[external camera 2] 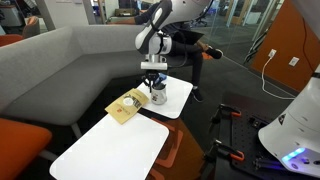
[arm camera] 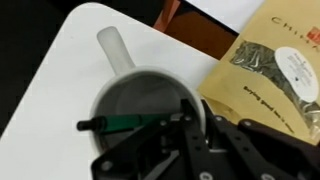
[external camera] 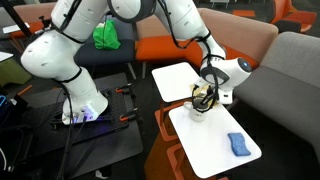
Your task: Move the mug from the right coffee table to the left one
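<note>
The gripper [external camera 2: 156, 89] grips the rim of the mug [external camera 2: 157, 99], a packet [external camera 2: 127, 106] lying just beside the mug on a white table [external camera 2: 181, 97].

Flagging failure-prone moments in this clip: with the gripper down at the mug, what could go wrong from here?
1. The gripper seems to meet the mug at one side of its rim. A pinch there might let the mug tilt or slip when lifted.
2. The tea packet lies right beside the mug, so it could be dragged or knocked as the mug leaves.
3. The mug stands near the table corner, so a sideways nudge could push it off.
</note>
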### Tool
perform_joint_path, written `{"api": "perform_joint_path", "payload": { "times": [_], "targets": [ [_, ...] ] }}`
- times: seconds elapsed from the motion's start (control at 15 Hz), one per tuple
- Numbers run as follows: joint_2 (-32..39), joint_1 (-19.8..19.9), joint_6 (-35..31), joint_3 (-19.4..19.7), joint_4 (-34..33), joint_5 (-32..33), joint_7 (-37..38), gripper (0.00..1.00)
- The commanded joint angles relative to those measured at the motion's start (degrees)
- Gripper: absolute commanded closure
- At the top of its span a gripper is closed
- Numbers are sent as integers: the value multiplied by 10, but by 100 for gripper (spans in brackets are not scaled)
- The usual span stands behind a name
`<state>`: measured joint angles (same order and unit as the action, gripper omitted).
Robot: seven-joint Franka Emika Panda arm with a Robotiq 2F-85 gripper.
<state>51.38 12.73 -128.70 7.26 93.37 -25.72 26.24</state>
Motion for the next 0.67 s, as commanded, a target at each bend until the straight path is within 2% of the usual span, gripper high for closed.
{"api": "perform_joint_path", "payload": {
  "times": [0.0,0.27,0.6],
  "targets": [
    [-57,-31,-9,8,32,9,16,97],
    [-121,-87,-10,13,49,52,26,97],
    [-169,-160,-20,-7,82,121,19,97]
  ]
}}
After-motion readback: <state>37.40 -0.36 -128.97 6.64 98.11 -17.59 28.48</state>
